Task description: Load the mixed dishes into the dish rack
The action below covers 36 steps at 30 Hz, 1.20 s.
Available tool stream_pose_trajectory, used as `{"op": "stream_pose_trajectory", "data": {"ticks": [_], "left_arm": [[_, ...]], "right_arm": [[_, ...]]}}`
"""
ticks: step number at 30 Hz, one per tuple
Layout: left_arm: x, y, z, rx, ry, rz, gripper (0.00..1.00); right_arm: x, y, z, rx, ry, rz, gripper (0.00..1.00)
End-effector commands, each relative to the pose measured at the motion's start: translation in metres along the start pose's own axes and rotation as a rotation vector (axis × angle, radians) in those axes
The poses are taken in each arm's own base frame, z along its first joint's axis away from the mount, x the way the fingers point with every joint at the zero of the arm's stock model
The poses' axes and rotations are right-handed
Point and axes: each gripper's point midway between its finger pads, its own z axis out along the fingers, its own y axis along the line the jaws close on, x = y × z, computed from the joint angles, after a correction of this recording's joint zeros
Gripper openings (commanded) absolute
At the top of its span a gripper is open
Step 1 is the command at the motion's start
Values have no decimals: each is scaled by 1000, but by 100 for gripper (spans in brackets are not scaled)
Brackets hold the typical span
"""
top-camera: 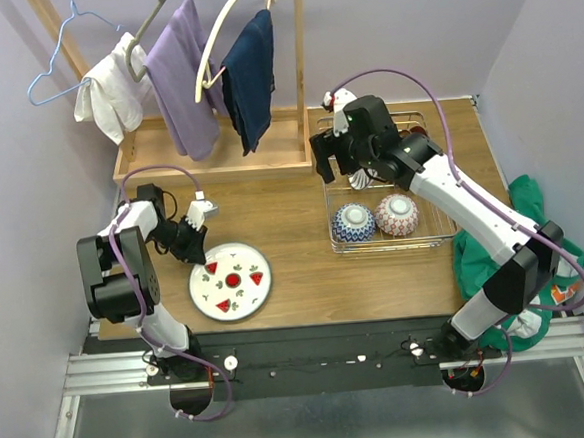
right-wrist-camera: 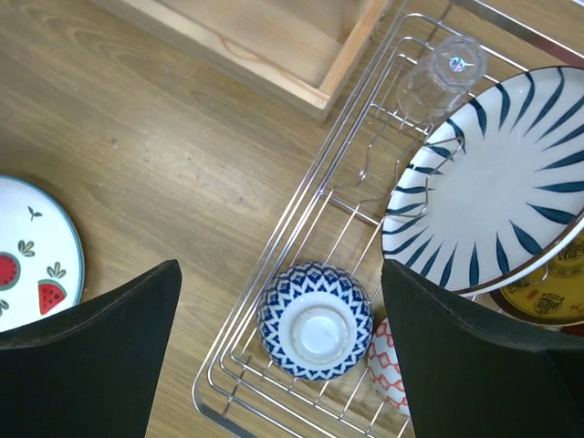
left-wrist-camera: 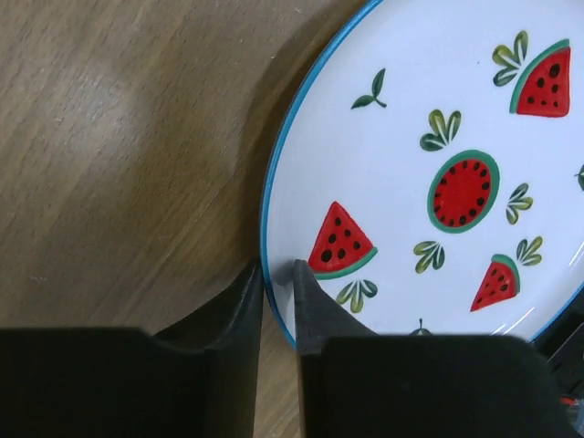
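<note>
The red-patterned plate (top-camera: 231, 280), white with watermelon slices and a blue rim, lies flat on the table at the front left. My left gripper (top-camera: 196, 248) is shut on its left rim (left-wrist-camera: 276, 274), one finger over the plate (left-wrist-camera: 429, 137) and one outside it. The silver wire dish rack (top-camera: 389, 247) stands at the right. It holds the blue-white bowl (right-wrist-camera: 315, 319) and the red-pink bowl (right-wrist-camera: 388, 365), both upside down, and the blue-striped white plate (right-wrist-camera: 484, 182), which leans. My right gripper (right-wrist-camera: 281, 274) hangs open and empty above the rack's rim (right-wrist-camera: 301, 219). The pink cup is out of view.
A clear glass (right-wrist-camera: 443, 73) and a yellow-brown dish (right-wrist-camera: 547, 292) also sit in the rack. A wooden clothes-rack tray (top-camera: 212, 144) with hung garments stands at the back left. A green cloth (top-camera: 490, 255) hangs off the table's right edge.
</note>
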Motion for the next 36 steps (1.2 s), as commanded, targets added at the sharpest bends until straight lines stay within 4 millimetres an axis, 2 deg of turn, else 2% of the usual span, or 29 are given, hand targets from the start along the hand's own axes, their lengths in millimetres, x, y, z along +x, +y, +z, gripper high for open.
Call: {"op": "stream_pose_trajectory", "data": {"ticks": [1, 3, 4, 5, 6, 7, 8, 10, 11, 14, 15, 17, 21, 23, 27, 30, 33, 34, 36], "left_arm": [[10, -17, 2, 119, 36, 18, 14], [13, -23, 4, 149, 50, 10, 1], [12, -22, 4, 154, 52, 7, 0], [9, -22, 3, 157, 42, 7, 0], [6, -24, -1, 158, 32, 7, 0], [-5, -22, -9, 128, 5, 31, 0], [-13, -22, -15, 112, -21, 48, 0], [-33, -25, -29, 90, -83, 85, 0], [-43, -27, -40, 63, -113, 109, 0], [-65, -37, -61, 44, -177, 146, 0], [-68, -42, -66, 47, -186, 147, 0], [-78, -50, -78, 28, -223, 180, 0], [-87, -63, -89, 0, -277, 220, 0], [-89, -70, -90, 2, -301, 227, 0], [-97, -80, -95, 13, -346, 229, 0], [-103, -84, -100, -3, -384, 242, 0], [-106, -84, -102, -26, -409, 245, 0], [-107, -84, -102, -31, -415, 250, 0], [-107, -83, -101, -33, -418, 237, 0]], "right_arm": [[8, 19, 3, -108, 11, -45, 96], [15, 34, 14, -189, 37, -44, 95], [20, 41, 20, -230, 51, -79, 93], [22, 57, 21, -322, 58, -89, 92], [33, 66, 31, -376, 91, -100, 92], [36, 74, 34, -441, 91, -151, 92], [39, 94, 30, -569, 86, -177, 92], [48, 110, 35, -697, 68, -239, 92], [44, 126, 32, -802, 20, -254, 92], [56, 151, 44, -928, 11, -264, 91], [52, 162, 44, -959, 2, -275, 91], [62, 179, 54, -1027, 32, -253, 89], [73, 212, 58, -1129, 47, -255, 89], [74, 222, 61, -1155, 37, -244, 90], [92, 246, 77, -1170, 64, -254, 90], [91, 256, 81, -1181, 60, -222, 89], [91, 264, 83, -1192, 65, -191, 74], [92, 265, 83, -1193, 66, -192, 60], [92, 266, 83, -1186, 65, -195, 44]]}}
